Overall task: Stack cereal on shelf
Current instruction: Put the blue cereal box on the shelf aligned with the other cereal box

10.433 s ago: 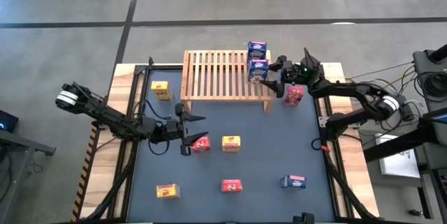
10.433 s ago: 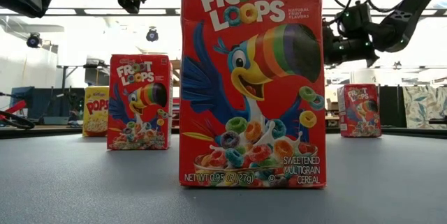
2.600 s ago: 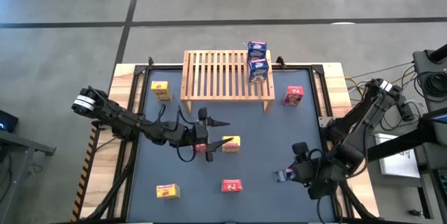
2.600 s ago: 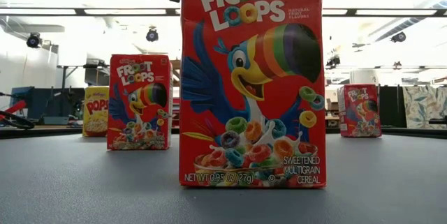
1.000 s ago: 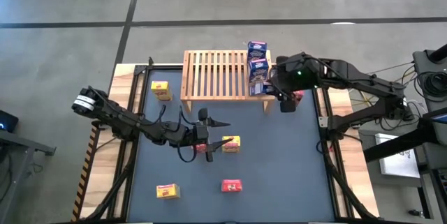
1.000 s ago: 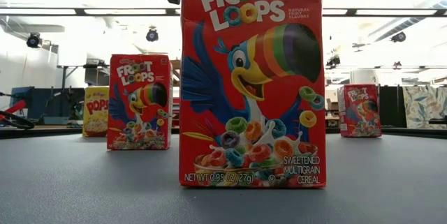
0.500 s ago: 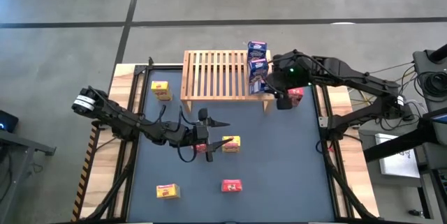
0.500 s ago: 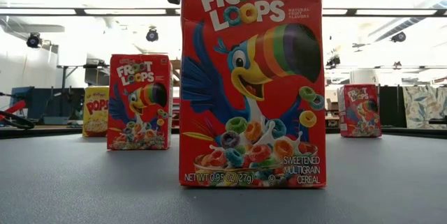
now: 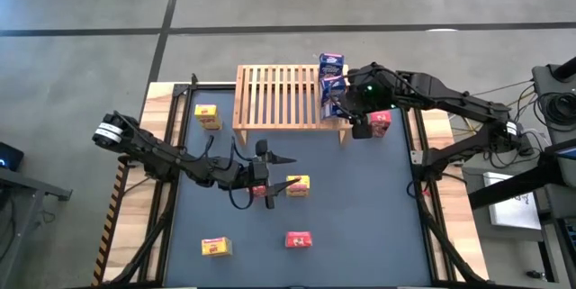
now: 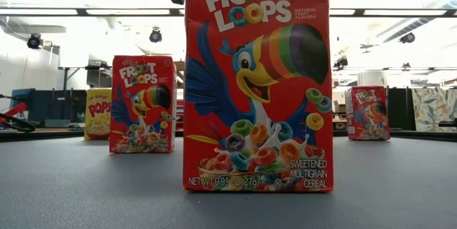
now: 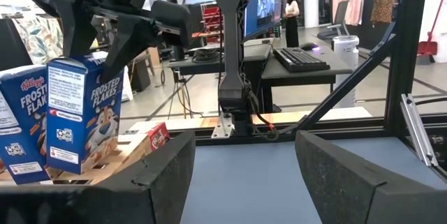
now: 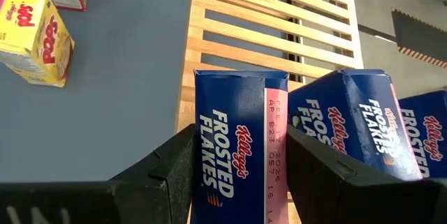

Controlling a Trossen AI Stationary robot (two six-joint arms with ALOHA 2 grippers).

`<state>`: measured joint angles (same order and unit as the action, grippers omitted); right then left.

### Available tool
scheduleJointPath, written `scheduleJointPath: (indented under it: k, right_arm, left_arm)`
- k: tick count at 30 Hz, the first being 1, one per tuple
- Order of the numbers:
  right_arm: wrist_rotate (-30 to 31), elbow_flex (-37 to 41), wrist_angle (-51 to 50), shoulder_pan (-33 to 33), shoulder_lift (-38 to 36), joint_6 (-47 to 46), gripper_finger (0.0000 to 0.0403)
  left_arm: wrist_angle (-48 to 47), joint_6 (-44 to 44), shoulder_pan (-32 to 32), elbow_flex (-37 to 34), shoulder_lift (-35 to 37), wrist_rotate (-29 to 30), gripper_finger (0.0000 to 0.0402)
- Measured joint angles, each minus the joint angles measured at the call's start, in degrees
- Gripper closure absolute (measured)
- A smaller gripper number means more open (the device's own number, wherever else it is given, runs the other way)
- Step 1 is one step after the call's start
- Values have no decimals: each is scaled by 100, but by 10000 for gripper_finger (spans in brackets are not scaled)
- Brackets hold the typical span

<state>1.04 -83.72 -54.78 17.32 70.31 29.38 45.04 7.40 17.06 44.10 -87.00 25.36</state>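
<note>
The shelf (image 9: 283, 95) stands at the table's far middle, with two blue cereal boxes (image 9: 331, 71) on its right end. My right gripper (image 9: 346, 113) reaches over that end, shut on a third blue box (image 12: 241, 147), which the left wrist view shows beside the others (image 11: 80, 112). My left gripper (image 9: 267, 179) waits mid-table, level and open, above a red box (image 9: 259, 190). Nothing is between its fingers (image 11: 244, 140). My right gripper pinches the blue box between its two fingers, one on each of two opposite faces (image 12: 202, 161), at the box's upper end (image 11: 91, 60). The fingers slant down from the table's right. The box is slightly tilted over the shelf's right end; whether it touches the slats I cannot tell.
Loose boxes stand on the table: yellow ones (image 9: 207, 116), (image 9: 298, 185), (image 9: 215, 247) and red ones (image 9: 298, 239), (image 9: 380, 122). The near red box (image 10: 257, 79) fills the low view. A black frame (image 9: 414, 158) edges the table.
My right gripper has carried the blue box a little toward the table's left, in over the shelf's right end beside the two blue boxes, rising. It stays shut on the box.
</note>
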Motion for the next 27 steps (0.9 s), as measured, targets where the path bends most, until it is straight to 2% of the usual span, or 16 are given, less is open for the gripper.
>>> scheduleJointPath:
  k: [6, 20, 27]
  right_arm:
    - [0, 0, 22, -2, -18, 18, 222]
    - [66, 1, 135, -2, -20, 3, 167]
    - [520, 2, 152, -2, -44, 42, 167]
  left_arm:
    - [-20, 0, 0, 0, 0, 0, 170]
    - [-22, 0, 0, 0, 0, 0, 170]
    - [-22, 0, -2, 0, 0, 0, 170]
